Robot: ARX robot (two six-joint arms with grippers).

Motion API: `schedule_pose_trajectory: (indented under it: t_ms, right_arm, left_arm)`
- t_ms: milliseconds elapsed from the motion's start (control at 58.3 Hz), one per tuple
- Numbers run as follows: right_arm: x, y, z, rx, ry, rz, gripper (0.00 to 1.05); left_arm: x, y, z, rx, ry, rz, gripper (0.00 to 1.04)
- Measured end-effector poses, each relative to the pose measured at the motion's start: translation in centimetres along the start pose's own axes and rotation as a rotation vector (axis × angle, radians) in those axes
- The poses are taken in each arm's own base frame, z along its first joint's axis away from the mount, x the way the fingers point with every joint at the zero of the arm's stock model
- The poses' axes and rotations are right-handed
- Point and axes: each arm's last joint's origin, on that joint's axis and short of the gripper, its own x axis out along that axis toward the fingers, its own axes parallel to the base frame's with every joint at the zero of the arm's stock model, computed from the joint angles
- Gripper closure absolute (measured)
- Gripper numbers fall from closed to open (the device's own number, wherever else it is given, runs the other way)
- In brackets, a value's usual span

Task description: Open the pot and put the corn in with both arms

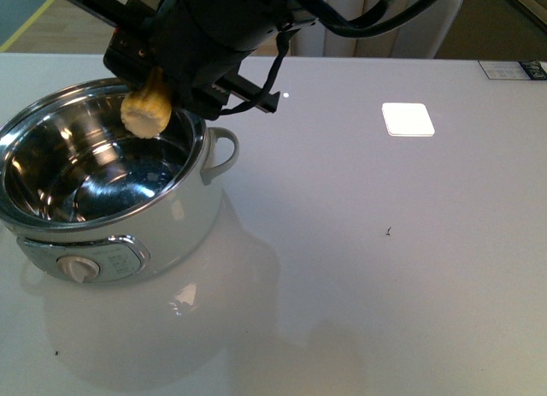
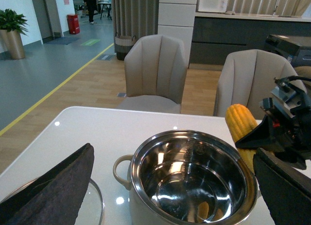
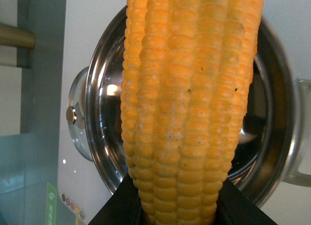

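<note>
Glass lid [image 3: 80, 132] lies flat on the table [image 1: 385, 285], just beside the pot [image 1: 111, 233] and clear of its rim. The opening step therefore reads as complete.

Left gripper [image 2: 172, 153]: the fingers are spread wide with nothing between them. One finger shows over the edge of the lid, and the gripper faces the pot.

Pot: it stands at 9 o'clock on the table in the front view, with the dial knob at 6 o'clock, toward the robot. The steel bowl is uncovered. It holds only reflections, no food.

Corn [image 1: 147, 112]: it hangs over the pot's rim at about 1 o'clock, tilted, with its free end toward the bowl. It is above the bowl, not inside it. Whether it touches the rim cannot be determined.

Right gripper [image 1: 162, 81]: the fingers pinch the corn at one end. The rest of the cob projects past the fingers across the mouth of the pot.

Status, as judged from this position:
- Done: lid removed and set down; corn grasped and carried to the pot.
- Left: lower the corn into the bowl, let it go, withdraw the arm.

The task appears to be in its final stage.
</note>
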Motion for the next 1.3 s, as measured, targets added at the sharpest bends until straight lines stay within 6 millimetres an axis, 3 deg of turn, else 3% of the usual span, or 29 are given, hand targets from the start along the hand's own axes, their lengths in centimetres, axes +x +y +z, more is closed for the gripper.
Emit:
schedule_pose_trajectory:
  t_ms: [395,618,961,1098,1304]
  right_arm:
    - [3.0,0.3,-2.5,0.027,0.165,-0.011,0.85]
    - [3.9,0.2,-2.5,0.026,0.183,-0.031,0.85]
    - [4.0,0.4,-2.1,0.032,0.16,-0.007,0.29]
    - [3.3,-0.4,-2.0,0.064,0.139,-0.01,0.08]
    - [-0.3,-2.1,-0.4,0.089,0.053,-0.015,0.09]
  left_arm:
    - [0.0,0.0,0.0,0.0,0.0,0.0,0.07]
    - [0.0,0.0,0.0,0.0,0.0,0.0,0.07]
    - [0.0,0.0,0.0,0.0,0.0,0.0,0.07]
    - [0.0,0.0,0.0,0.0,0.0,0.0,0.07]
    - [0.0,0.0,0.0,0.0,0.0,0.0,0.07]
